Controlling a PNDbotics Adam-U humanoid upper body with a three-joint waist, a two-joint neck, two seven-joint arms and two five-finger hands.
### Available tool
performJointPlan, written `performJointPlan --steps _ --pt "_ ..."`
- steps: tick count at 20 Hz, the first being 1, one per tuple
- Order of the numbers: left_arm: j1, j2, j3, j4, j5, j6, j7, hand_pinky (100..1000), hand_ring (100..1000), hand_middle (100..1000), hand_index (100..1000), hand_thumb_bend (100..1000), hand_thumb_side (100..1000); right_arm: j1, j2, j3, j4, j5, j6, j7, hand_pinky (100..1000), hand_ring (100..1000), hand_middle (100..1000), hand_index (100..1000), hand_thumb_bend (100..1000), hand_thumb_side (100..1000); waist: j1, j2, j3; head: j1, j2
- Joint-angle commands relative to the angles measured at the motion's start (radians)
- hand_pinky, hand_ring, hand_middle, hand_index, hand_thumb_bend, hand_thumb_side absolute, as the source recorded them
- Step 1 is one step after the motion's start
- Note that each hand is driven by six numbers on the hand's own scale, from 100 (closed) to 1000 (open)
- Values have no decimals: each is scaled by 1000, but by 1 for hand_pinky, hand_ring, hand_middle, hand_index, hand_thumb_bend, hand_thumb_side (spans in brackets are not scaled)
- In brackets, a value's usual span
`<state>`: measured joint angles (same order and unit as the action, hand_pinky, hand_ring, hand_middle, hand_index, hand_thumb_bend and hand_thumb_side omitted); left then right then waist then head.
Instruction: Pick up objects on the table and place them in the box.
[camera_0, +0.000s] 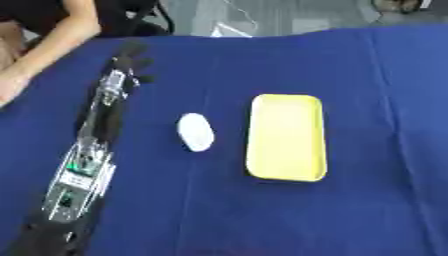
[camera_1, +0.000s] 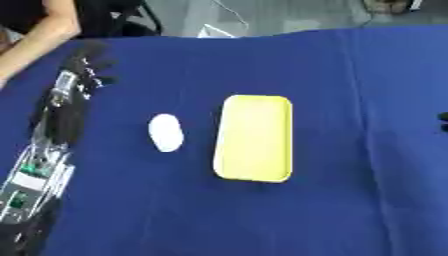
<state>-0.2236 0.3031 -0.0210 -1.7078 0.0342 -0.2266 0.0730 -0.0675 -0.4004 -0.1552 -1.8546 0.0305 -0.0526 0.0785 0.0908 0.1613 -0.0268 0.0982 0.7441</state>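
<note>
Our left hand (camera_0: 131, 62) is stretched out over the far left of the table (camera_0: 376, 100), well apart from both task things. Its fingers look spread open with nothing in them, though the blur makes that uncertain. The white oval object (camera_0: 195, 131) lies on the blue cloth just left of the yellow box (camera_0: 285, 137), close to it but not touching. To do this step well, we should bring the hand back toward us and to the right, come down over the oval along its length, then carry it the short way into the box. We cannot make out what the white object is. At the right edge of the right eye view a dark bit may be our right hand (camera_1: 444, 121); only its fingertips show.
</note>
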Motion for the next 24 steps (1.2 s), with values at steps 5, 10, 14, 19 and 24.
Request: performJointPlan --steps 5,10,14,19,24 --pt "-2 6 8 -5 -1 -2 5 733 828 891 968 100 1000 -8 -13 -8 -15 5 -1 -4 671 687 886 969 310 786 -7 -18 0 -10 -5" --pt "-2 6 12 -7 -2 -4 10 733 829 892 967 100 1000 -7 -12 -7 -15 6 -2 -4 671 687 886 969 309 786 -7 -20 1 -10 -6" --pt "-3 7 28 -17 -11 -8 21 736 830 890 965 100 1000 -7 -12 -8 -15 6 -1 -5 671 687 886 968 309 787 -7 -19 2 -12 -8" --pt "-3 17 90 -79 -19 -26 72 740 831 891 965 119 997 -3 -13 -12 -15 7 0 -9 671 687 886 968 309 786 -8 -18 7 -18 -5" --pt "3 19 104 -100 -22 -21 94 742 832 892 965 122 997 -3 -14 -12 -14 7 -1 -9 671 687 886 968 311 786 -9 -18 9 -19 -3"
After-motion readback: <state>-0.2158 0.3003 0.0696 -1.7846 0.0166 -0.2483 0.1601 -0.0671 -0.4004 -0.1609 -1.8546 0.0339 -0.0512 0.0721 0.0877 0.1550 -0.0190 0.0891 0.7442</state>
